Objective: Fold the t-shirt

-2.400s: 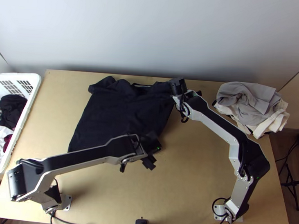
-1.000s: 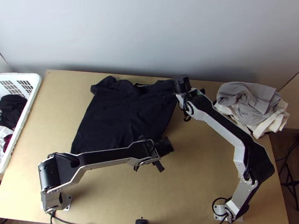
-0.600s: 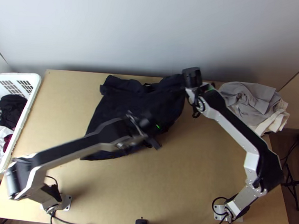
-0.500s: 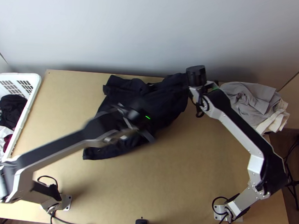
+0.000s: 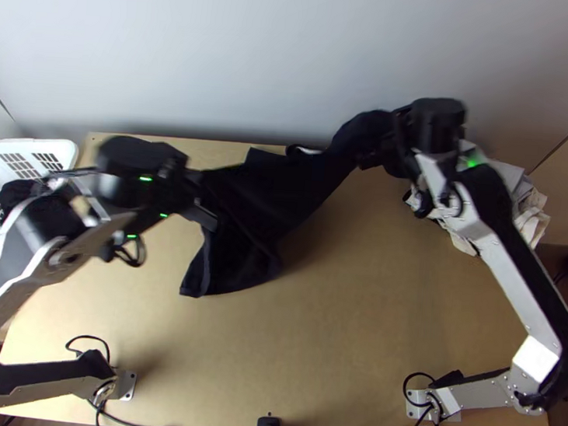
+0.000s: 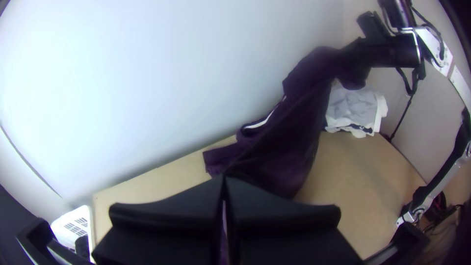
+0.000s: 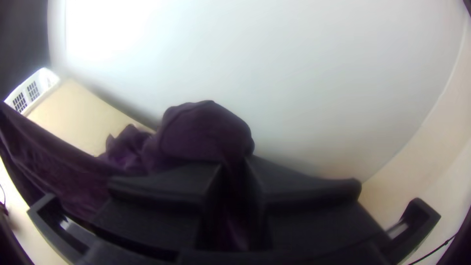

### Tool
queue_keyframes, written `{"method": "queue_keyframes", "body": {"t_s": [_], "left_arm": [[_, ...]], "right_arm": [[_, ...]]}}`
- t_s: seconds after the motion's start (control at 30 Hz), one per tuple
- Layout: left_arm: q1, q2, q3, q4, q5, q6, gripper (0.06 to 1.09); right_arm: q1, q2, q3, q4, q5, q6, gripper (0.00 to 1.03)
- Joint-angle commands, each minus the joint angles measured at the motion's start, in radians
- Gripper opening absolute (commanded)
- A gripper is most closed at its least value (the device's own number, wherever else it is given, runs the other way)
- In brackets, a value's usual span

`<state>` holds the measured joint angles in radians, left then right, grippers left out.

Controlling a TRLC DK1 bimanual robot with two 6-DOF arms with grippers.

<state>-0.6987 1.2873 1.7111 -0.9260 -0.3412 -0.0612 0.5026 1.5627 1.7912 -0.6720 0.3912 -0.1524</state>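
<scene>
In the top view my left gripper point(image 5: 200, 206) holds one side of the dark t-shirt point(image 5: 281, 193), and my right gripper point(image 5: 375, 151) holds another part near the back wall. The cloth is pulled taut and slanting between them, raised at both ends, with a loose part hanging towards the table below the left gripper. A strip of cloth shows between the closed fingers of the left gripper point(image 6: 224, 184) in its wrist view, and the shirt's pale neckline shows farther off. Cloth point(image 7: 201, 130) bunches over and between the right gripper's point(image 7: 236, 169) fingers.
A white laundry basket point(image 5: 68, 156) with clothes stands at the left table edge, partly behind the left arm. At the back right lies a pile of grey and cream cloth point(image 5: 530, 207), partly behind the right arm. The wall rises behind the table.
The left gripper has swung from the shirt's lower right over to the left, taking cloth with it. The right gripper has moved right and up. The shirt went from spread on the table to partly lifted and stretched.
</scene>
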Motion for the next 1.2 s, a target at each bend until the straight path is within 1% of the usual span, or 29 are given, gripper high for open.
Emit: {"method": "queue_keyframes", "body": {"t_s": [0.0, 0.17, 0.3, 0.37, 0.47, 0.6, 0.7, 0.87, 0.9, 0.97, 1.0, 1.1, 1.17], "left_arm": [[0.067, -0.105, 0.058, -0.017, -0.002, 0.038, 0.09], [0.062, -0.141, 0.105, -0.073, -0.001, 0.035, 0.09], [0.067, -0.174, 0.131, -0.086, -0.002, 0.032, 0.09], [0.071, -0.184, 0.154, -0.088, -0.027, 0.031, 0.09], [0.071, -0.2, 0.205, -0.088, -0.076, 0.031, 0.09], [0.082, -0.229, 0.282, -0.08, -0.139, 0.034, 0.09], [0.151, -0.252, 0.329, -0.077, -0.139, 0.05, 0.09], [0.214, -0.292, 0.369, -0.071, -0.139, 0.069, 0.09], [0.222, -0.301, 0.367, -0.074, -0.137, 0.069, 0.09], [0.223, -0.316, 0.36, -0.1, -0.134, 0.067, 0.09], [0.223, -0.324, 0.349, -0.119, -0.133, 0.06, 0.09], [0.223, -0.359, 0.269, -0.16, -0.096, 0.041, 0.09], [0.223, -0.39, 0.183, -0.163, -0.064, 0.037, 0.09]], "right_arm": [[-0.004, -0.05, 0.18, -0.135, -0.015, 0.028, 0.03], [-0.001, -0.11, 0.228, -0.158, -0.017, 0.024, 0.03], [-0.003, -0.162, 0.24, -0.163, -0.077, 0.028, 0.03], [-0.006, -0.181, 0.26, -0.178, -0.114, 0.039, 0.03], [-0.024, -0.204, 0.303, -0.209, -0.178, 0.082, 0.03], [-0.019, -0.247, 0.324, -0.235, -0.218, 0.091, 0.03], [0.016, -0.268, 0.347, -0.251, -0.218, 0.085, 0.03], [0.094, -0.268, 0.424, -0.333, -0.226, 0.074, 0.03], [0.103, -0.268, 0.424, -0.353, -0.245, 0.076, 0.03], [0.111, -0.268, 0.412, -0.422, -0.319, 0.103, 0.03], [0.111, -0.268, 0.387, -0.452, -0.377, 0.125, 0.03], [0.111, -0.297, 0.267, -0.505, -0.508, 0.155, 0.03], [0.136, -0.328, 0.162, -0.514, -0.561, 0.154, 0.03]]}}
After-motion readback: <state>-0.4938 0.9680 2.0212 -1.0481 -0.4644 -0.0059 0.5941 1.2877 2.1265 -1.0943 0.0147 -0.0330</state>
